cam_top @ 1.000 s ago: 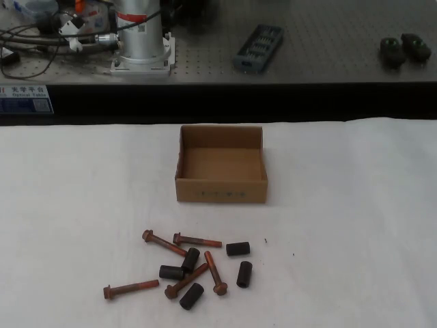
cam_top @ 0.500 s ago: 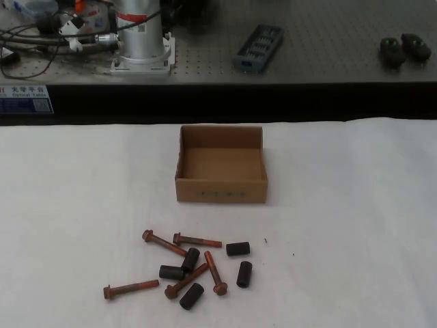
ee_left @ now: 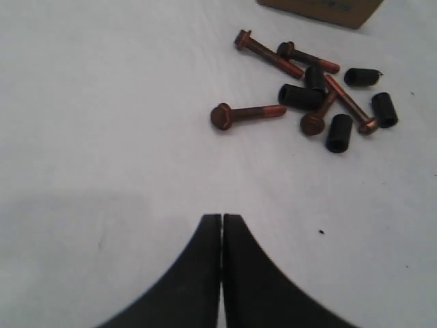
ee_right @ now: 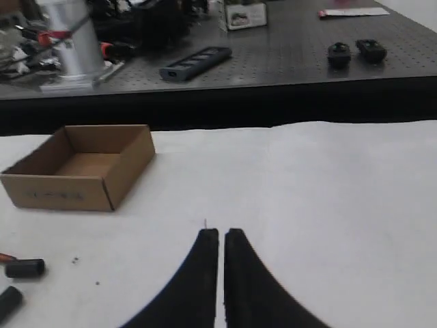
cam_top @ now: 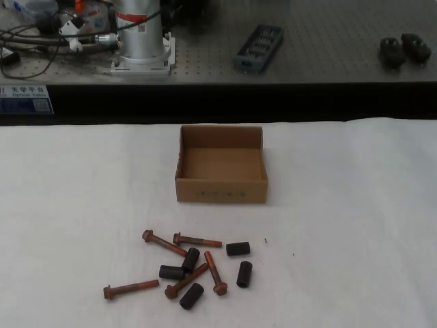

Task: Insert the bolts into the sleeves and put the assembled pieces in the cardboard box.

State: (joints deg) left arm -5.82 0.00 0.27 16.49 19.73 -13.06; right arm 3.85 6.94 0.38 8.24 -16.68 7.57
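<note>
Both grippers are hanging shut with nothing between their fingers: the left gripper point(ee_left: 222, 225) over bare white cloth point(ee_left: 102, 137), the right gripper point(ee_right: 220, 236) over the same cloth, well apart from the cardboard box point(cam_top: 220, 186). That box is standing empty, so no piece is finished yet. Five bolts point(cam_top: 197, 240) are lying loose in a cluster in front of it, with five black sleeves point(cam_top: 238, 249) scattered among them, none fitted as far as I can judge. Every insertion and every placement is waiting.
</note>
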